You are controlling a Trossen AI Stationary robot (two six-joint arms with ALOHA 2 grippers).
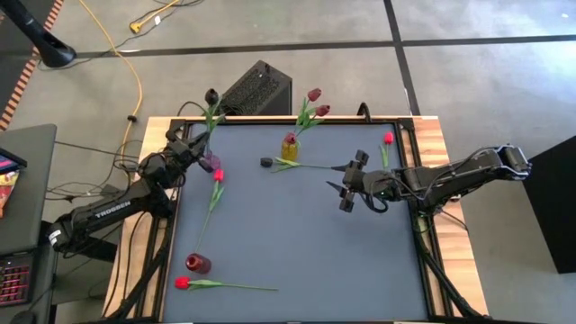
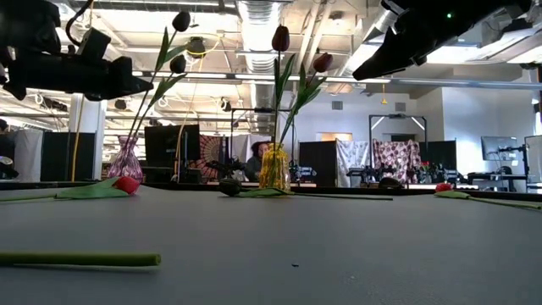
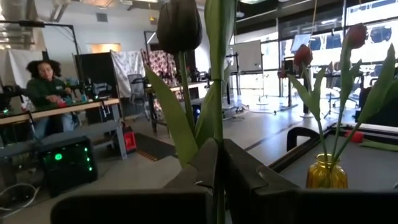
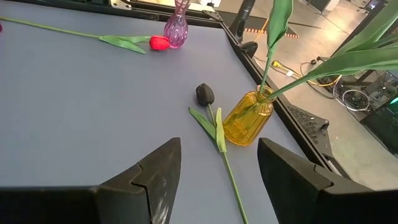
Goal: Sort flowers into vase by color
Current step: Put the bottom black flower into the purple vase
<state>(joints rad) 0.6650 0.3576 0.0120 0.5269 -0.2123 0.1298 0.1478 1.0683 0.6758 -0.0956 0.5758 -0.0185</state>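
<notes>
My left gripper [image 1: 200, 147] is at the far left, beside the purple vase [image 1: 211, 163], shut on the green stem of a near-black tulip [image 1: 211, 95]. In the low view two dark tulips [image 2: 181, 22] rise from this vase [image 2: 126, 159]. My right gripper [image 1: 346, 185] hangs open and empty above the mat, right of a near-black tulip [image 4: 205, 94] that lies flat beside the yellow vase [image 4: 247, 118]. The yellow vase [image 1: 290, 148] holds two maroon tulips [image 1: 314, 94]. Red tulips lie flat at mid-left [image 1: 217, 175], near left [image 1: 182, 283] and far right [image 1: 388, 138]. My left gripper pinches the tulip's stem [image 3: 218, 146] between its two fingers, well above the purple vase's mouth. The fingers [image 3: 198, 171] come roughly level from the table's left and lie across the stem. The stem stands nearly upright, leaning a little, its lower end toward the vase.
A small dark red vase [image 1: 198, 264] stands at the near left of the grey mat. A black box [image 1: 256, 88] sits beyond the table's far edge. The mat's middle and near right [image 1: 342, 261] are bare. A person [image 3: 46, 93] sits at a desk in the room behind.
</notes>
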